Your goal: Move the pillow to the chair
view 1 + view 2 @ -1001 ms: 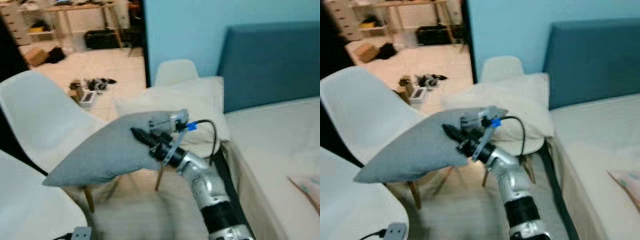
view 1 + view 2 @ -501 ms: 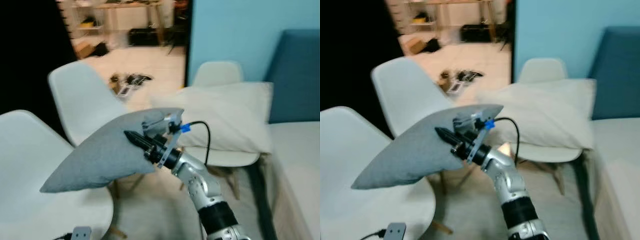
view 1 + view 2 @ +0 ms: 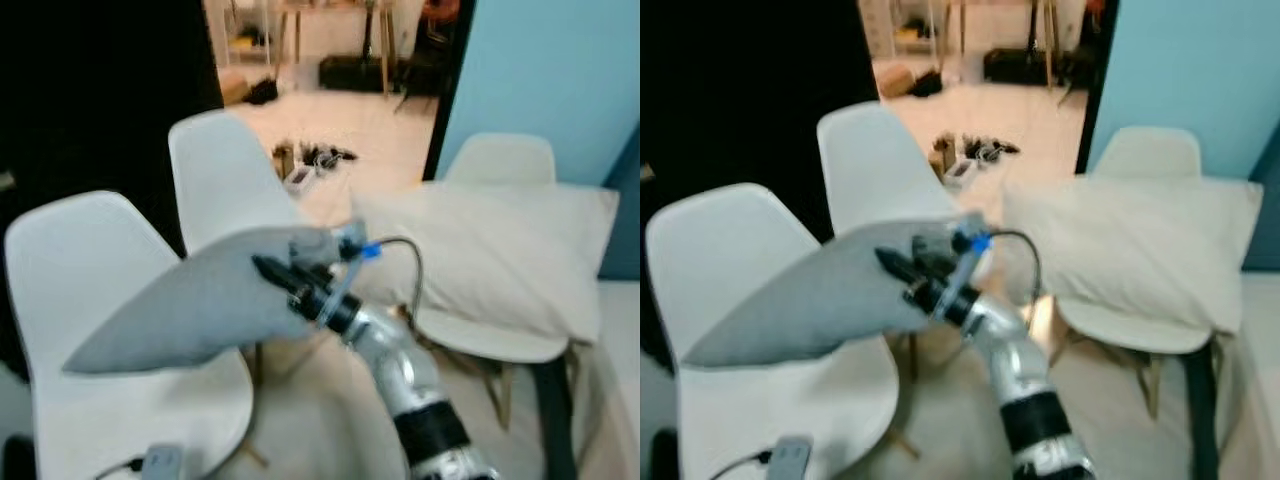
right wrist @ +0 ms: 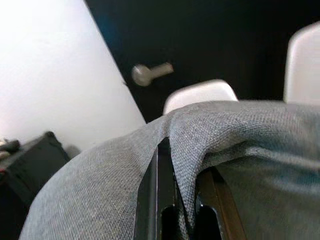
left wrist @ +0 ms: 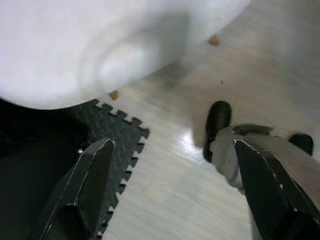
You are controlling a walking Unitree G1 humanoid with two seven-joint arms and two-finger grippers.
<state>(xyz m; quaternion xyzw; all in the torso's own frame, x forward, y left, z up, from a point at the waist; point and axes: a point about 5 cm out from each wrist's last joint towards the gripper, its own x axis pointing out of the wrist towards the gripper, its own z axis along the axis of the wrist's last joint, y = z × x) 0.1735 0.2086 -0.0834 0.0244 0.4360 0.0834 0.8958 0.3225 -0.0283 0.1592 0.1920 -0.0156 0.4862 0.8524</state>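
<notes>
Pale blue wall (image 3: 540,70) on the right, dark doorway behind, and a cluttered bright room further back with a table and stuff scattered on the floor (image 3: 315,158). Three white shell chairs stand in front of the robot: a near chair (image 3: 110,300) on the left, a second chair (image 3: 225,175) just behind it, and a far chair (image 3: 500,165) by the wall carrying a big cream pillow (image 3: 490,255) that droops over its seat. The right gripper (image 3: 285,282) reaches forward and to the left, its silver arm coming up from the bottom of the head views, with its two black fingers (image 4: 160,200) pinched tight on a fold of the grey pillow (image 3: 190,305). That grey pillow hangs in the air, held by one corner, stretching out left over the near chair's seat, not resting on it as far as anyone can tell. The left gripper (image 5: 172,165) hangs low with its fingers spread wide, holding nothing, pointing at pale wood floor (image 5: 170,190), a dark foam mat (image 5: 115,125) and the top of a white seat (image 5: 100,45).
</notes>
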